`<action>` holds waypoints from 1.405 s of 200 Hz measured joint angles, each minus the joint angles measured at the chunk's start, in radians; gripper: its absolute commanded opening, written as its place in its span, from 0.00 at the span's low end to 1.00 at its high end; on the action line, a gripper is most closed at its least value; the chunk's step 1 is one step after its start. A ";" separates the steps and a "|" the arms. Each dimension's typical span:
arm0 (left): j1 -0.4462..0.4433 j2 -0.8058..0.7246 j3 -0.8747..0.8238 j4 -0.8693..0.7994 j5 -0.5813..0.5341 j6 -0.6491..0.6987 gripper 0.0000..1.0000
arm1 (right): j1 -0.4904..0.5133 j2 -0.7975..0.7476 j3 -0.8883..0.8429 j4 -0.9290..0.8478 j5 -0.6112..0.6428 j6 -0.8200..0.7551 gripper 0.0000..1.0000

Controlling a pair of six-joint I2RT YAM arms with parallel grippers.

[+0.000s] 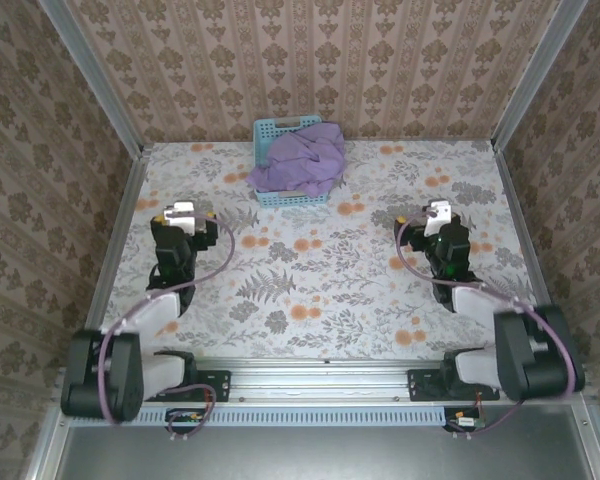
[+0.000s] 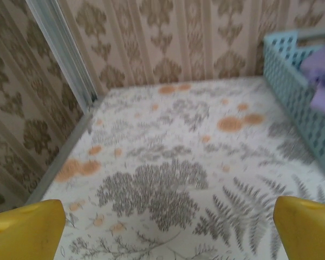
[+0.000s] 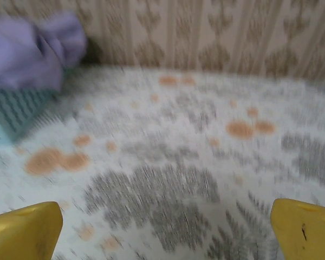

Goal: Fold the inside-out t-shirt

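Note:
The lavender inside-out t-shirt (image 1: 302,158) lies bunched up in a light-blue lattice basket (image 1: 267,131) at the back middle of the table, spilling over its right rim. In the left wrist view the t-shirt (image 2: 320,76) shows at the far right inside the basket (image 2: 292,97); in the right wrist view the t-shirt (image 3: 32,51) sits at the top left over the basket (image 3: 13,111). My left gripper (image 1: 184,214) stands open over the left of the table, well short of the basket. My right gripper (image 1: 436,215) stands open on the right. Nothing lies between either pair of yellow fingers (image 2: 27,230) (image 3: 309,227).
The floral tablecloth (image 1: 320,270) covers the table. Patterned walls with metal corner posts (image 2: 65,54) close in the left, back and right sides. The arm bases sit on a rail (image 1: 320,385) along the near edge.

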 measured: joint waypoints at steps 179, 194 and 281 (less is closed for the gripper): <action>0.048 -0.339 0.192 -0.848 0.198 -0.638 1.00 | 0.169 0.036 0.498 -0.776 0.021 0.537 1.00; -0.026 -0.264 0.230 -0.855 0.201 -0.626 1.00 | 0.230 0.146 0.607 -0.771 0.048 0.527 1.00; -0.140 -0.128 0.317 -0.867 0.199 -0.563 1.00 | 0.430 0.758 1.238 -0.949 0.209 0.473 1.00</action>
